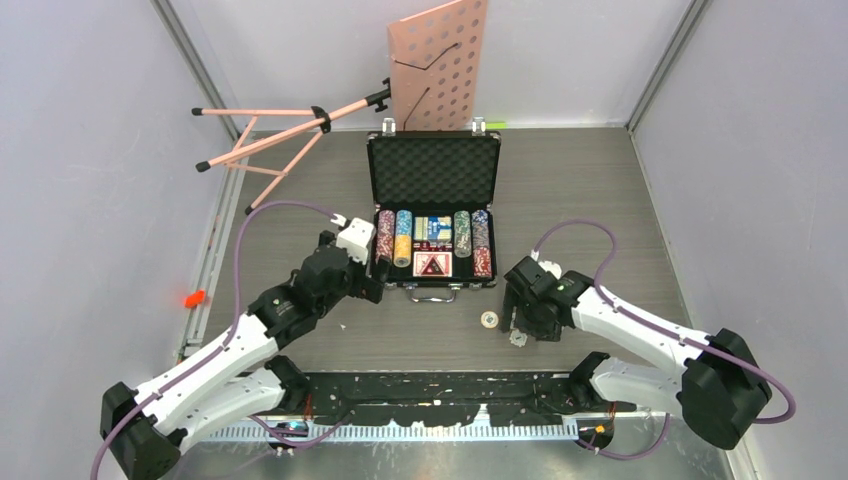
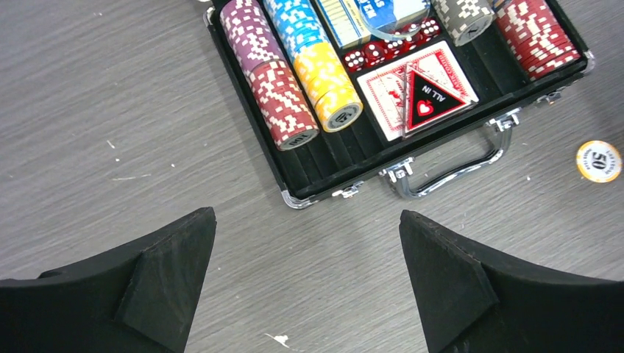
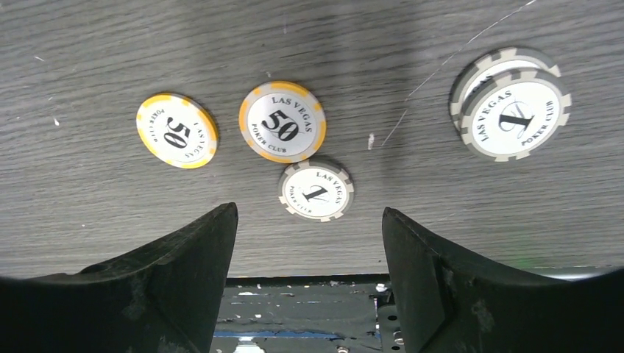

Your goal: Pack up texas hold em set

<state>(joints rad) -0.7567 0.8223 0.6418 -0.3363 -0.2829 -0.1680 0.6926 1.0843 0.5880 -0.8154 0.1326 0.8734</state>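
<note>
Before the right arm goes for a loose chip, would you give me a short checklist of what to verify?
1. Case open, lid up: ok.
2. Right tool open and empty: ok.
3. Grey 1 chip flat on the table, centred ahead of that tool: ok.
4. That chip clear of the nearest 50 chip: cannot tell, their edges look to meet.
5. Room in the case in front of the grey row: ok, bare channel shows.
6. Left tool open, empty, off the case: ok.
</note>
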